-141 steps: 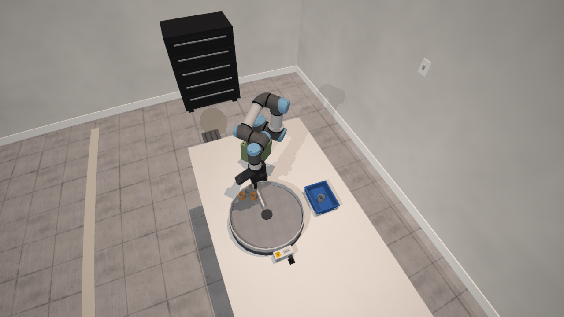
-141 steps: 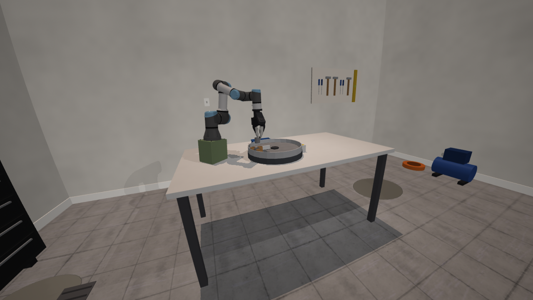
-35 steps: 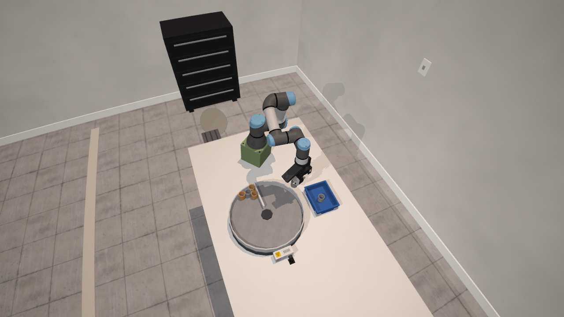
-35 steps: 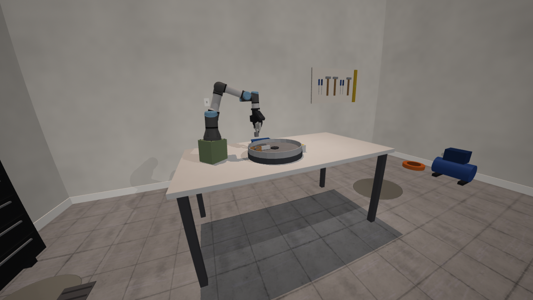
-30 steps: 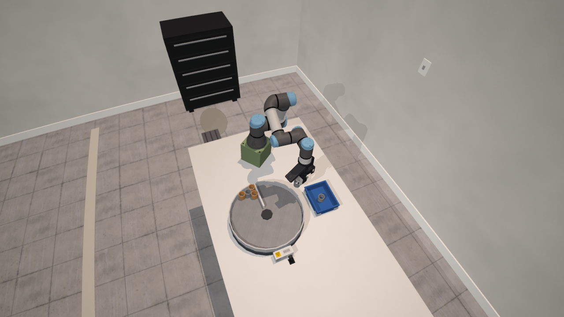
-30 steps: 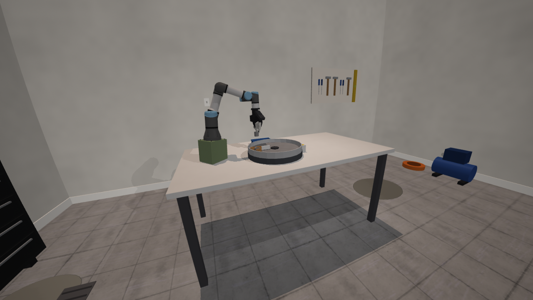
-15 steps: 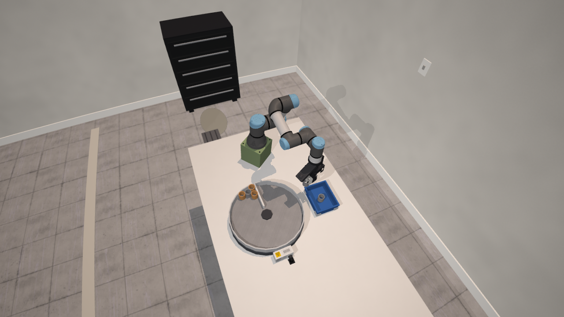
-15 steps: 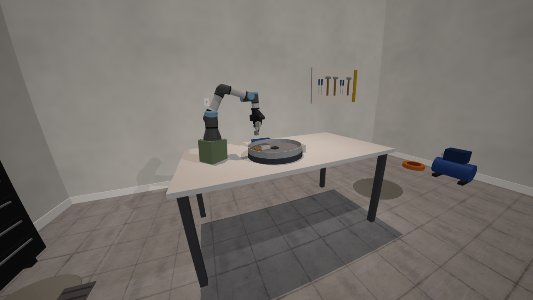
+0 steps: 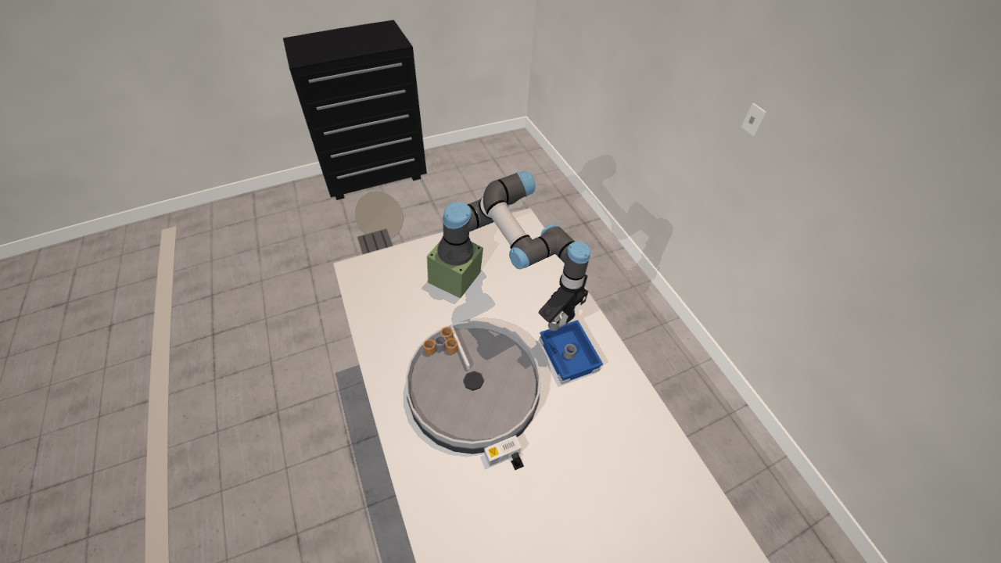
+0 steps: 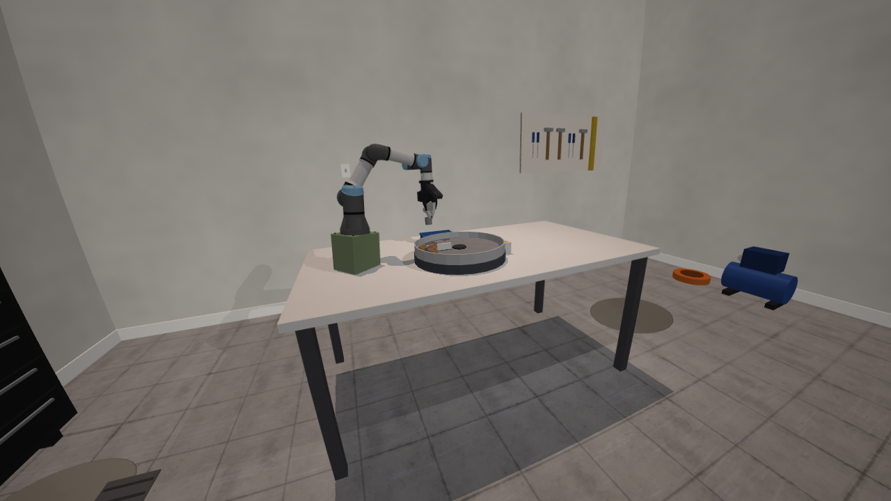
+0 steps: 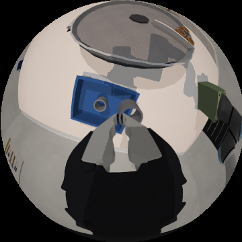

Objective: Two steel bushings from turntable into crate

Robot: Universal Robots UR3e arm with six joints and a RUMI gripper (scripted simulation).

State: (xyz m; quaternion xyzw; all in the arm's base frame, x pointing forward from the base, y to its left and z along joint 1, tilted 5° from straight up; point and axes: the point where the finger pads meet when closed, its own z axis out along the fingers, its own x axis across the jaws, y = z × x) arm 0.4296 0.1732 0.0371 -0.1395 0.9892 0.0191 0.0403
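My gripper is shut on the wall of a grey steel bushing, held in the air above the crate's arm-side edge. The blue crate stands beside the turntable. Another grey bushing is inside the crate, near its middle. On the turntable, one grey bushing stands among three copper-coloured bushings. The fingers hide part of the crate in the wrist view.
A raised white bar runs from near the turntable's dark hub to its rim, beside the bushings. A white box with a warning label sits at the turntable's outer edge. The arm stands on a green block.
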